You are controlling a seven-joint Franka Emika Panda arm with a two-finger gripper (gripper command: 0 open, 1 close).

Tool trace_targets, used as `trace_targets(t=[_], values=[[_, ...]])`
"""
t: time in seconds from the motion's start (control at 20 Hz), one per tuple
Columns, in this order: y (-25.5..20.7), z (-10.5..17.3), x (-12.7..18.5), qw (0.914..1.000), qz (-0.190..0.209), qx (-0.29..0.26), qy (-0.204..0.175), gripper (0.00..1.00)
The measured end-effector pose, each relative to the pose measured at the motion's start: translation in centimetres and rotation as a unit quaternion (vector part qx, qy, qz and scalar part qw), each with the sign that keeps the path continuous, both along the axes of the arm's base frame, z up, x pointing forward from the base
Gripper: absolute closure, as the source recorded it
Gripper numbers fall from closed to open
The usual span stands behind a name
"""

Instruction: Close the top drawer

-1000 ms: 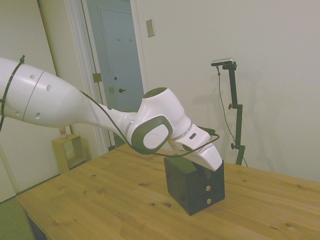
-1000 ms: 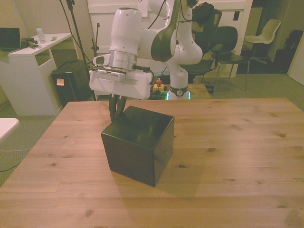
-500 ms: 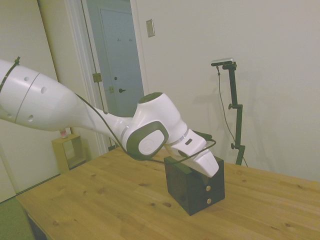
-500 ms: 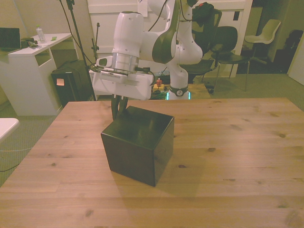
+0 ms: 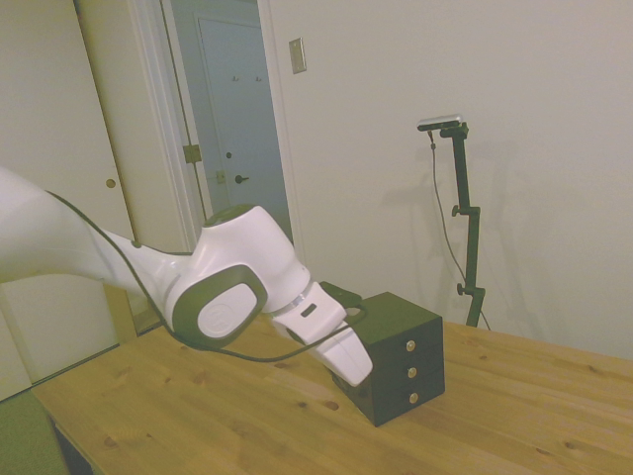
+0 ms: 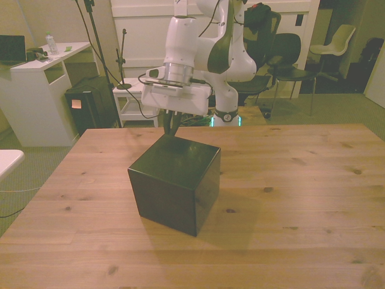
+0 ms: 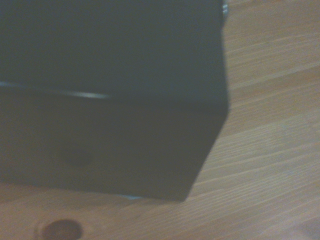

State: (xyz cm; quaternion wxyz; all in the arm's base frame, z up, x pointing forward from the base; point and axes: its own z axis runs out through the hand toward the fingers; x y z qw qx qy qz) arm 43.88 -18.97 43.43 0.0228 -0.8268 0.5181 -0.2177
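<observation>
Shows, in the side view, a small black cabinet (image 5: 394,319) standing on the wooden table (image 5: 198,406) at about 5 o'clock from the picture's middle, with its three drawer fronts turned toward 4 o'clock. Finds the top drawer (image 5: 425,338) uppermost of the three, pushed in with its front level with the two lower drawers (image 5: 427,381) and its tiny gold knob (image 5: 409,345) straight above their two knobs. Places the gripper (image 6: 172,129) in the front view at 12 o'clock of the cabinet, just beyond the cabinet's far top corner and well away from the drawer fronts, which face out of that view. From the side, puts the white arm (image 5: 227,297) low over the table at 9 o'clock of the cabinet, with the hand slanting down toward 5 o'clock and overlapping the cabinet's plain side wall. Finds the gripper closed and empty, but cannot tell whether it touches the cabinet. In the wrist view, shows only the cabinet as a blurred dark block, one corner over pale wood, and a dark knot (image 7: 61,230) in the boards. Beyond the table in the front view, takes in a white desk (image 6: 36,66) at 10 o'clock and chairs (image 6: 289,54) at 1 o'clock.
</observation>
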Motion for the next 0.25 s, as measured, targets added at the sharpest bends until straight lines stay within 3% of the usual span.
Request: trace_targets(t=[0.2, 0.25], values=[[5.1, 1.5, 0.4, 0.9997, 0.024, -0.001, 0.003, 1.0], [6.3, 2.0, 0.5, 0.9995, 0.031, 0.0, 0.009, 0.0]])
